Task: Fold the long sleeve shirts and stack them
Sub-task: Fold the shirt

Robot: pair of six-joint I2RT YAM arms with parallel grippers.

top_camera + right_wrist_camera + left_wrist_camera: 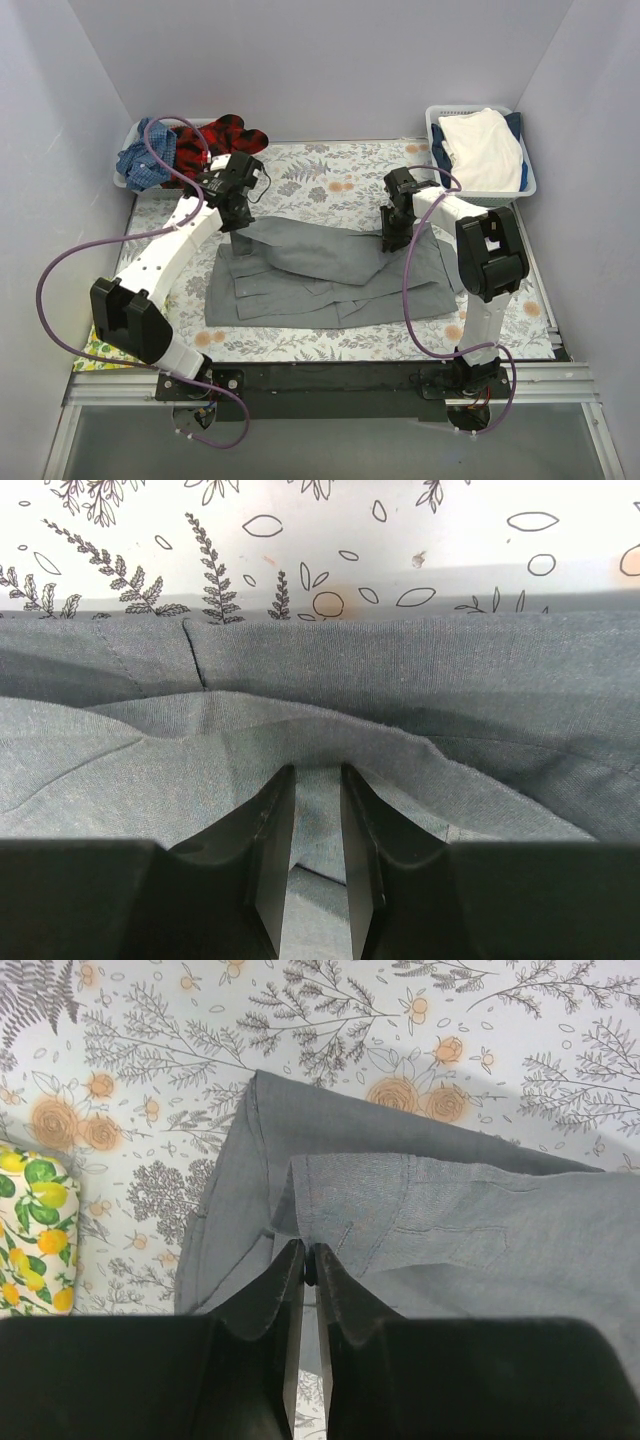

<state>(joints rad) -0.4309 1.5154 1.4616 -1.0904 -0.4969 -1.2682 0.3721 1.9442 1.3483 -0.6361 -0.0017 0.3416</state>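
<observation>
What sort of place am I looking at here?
Probably a robot test cell: white panels wall in the table, and the left arm and right arm are mounted on a black plate at its near edge. A laundry basket sits at back right.

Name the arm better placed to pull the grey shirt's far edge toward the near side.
Left, probably. The left jaws sit nearly closed on the grey shirt at its edge, tenting it up off the table cover; the right jaws stand apart over the cloth, with no clear pinch.
</observation>
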